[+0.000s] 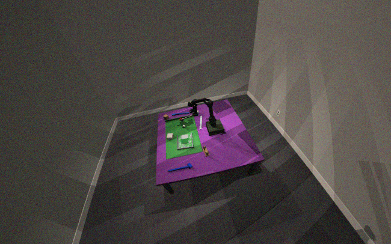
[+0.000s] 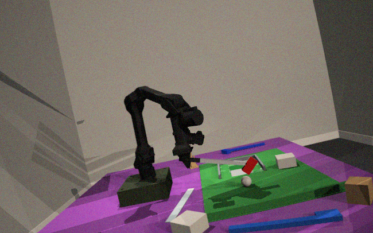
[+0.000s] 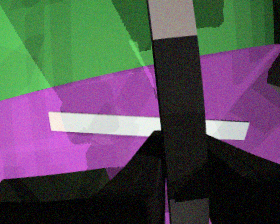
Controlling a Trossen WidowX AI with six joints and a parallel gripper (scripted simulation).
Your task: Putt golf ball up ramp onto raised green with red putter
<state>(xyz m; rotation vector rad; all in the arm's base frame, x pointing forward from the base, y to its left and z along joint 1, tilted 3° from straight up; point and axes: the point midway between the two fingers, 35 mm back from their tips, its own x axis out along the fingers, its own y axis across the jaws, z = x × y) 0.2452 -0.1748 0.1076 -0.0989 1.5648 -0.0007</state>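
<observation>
My gripper (image 1: 195, 114) (image 2: 189, 163) (image 3: 172, 136) is shut on the black grip of the red putter (image 2: 222, 161) (image 3: 180, 90). The putter's shaft slants out over the green mat (image 1: 172, 152) (image 2: 298, 182), with its red head (image 1: 181, 119) (image 2: 249, 165) raised above the mat. The white golf ball (image 1: 183, 125) (image 2: 245, 181) rests on the mat near the head, on the side towards the raised green; they look apart. The raised green, bordered by grey rails (image 1: 177, 142) (image 2: 219, 170), has a pale patch (image 2: 236, 173) at its ball side. The head is outside the wrist view.
A white strip (image 1: 200, 122) (image 2: 180, 205) (image 3: 106, 123) lies between arm base and mat. A pale block (image 1: 169, 136) (image 2: 286, 160) sits on the mat. Around it are another pale block (image 2: 189, 222), a tan block (image 1: 166, 116) (image 2: 359, 190), blue clubs (image 1: 178, 167) (image 2: 283, 222) and a wooden stand (image 1: 206, 151).
</observation>
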